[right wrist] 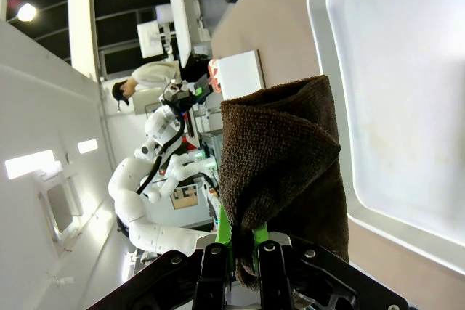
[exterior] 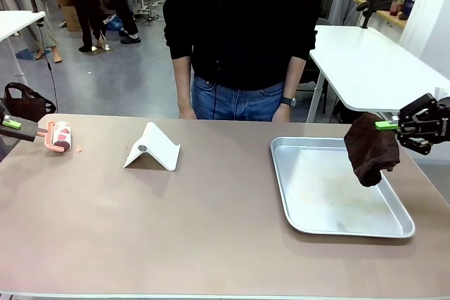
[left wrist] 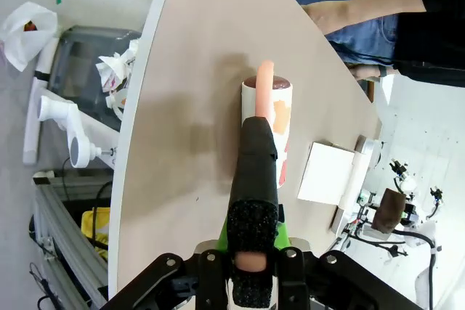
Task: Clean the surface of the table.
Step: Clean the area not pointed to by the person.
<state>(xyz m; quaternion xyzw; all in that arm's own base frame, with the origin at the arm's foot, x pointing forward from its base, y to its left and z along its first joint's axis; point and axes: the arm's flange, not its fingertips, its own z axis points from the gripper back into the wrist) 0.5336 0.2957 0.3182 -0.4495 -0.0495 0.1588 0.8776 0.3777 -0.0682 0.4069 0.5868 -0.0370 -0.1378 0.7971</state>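
The taupe-brown table [exterior: 176, 223] spreads across the front view. My left gripper [exterior: 28, 131] hovers over its far left corner, shut on the pink handle [left wrist: 264, 88] of a lint roller [exterior: 58, 136] whose patterned drum lies at the tabletop [left wrist: 196, 70]. In the left wrist view, my left gripper [left wrist: 253, 252] clamps the handle between its fingers, the lint roller [left wrist: 270, 132] ahead. My right gripper [exterior: 388, 126] is shut on a dark brown cloth [exterior: 371, 149] that hangs above the tray's right side. The right wrist view shows that gripper [right wrist: 243, 248] pinching the folded cloth [right wrist: 280, 157].
A shiny metal tray [exterior: 285, 173] lies on the table's right half, also seen as the tray [right wrist: 392, 85] below the cloth. A white folded stand [exterior: 151, 149] sits left of centre. A person in black stands at the far edge. A white table [exterior: 373, 61] stands behind right.
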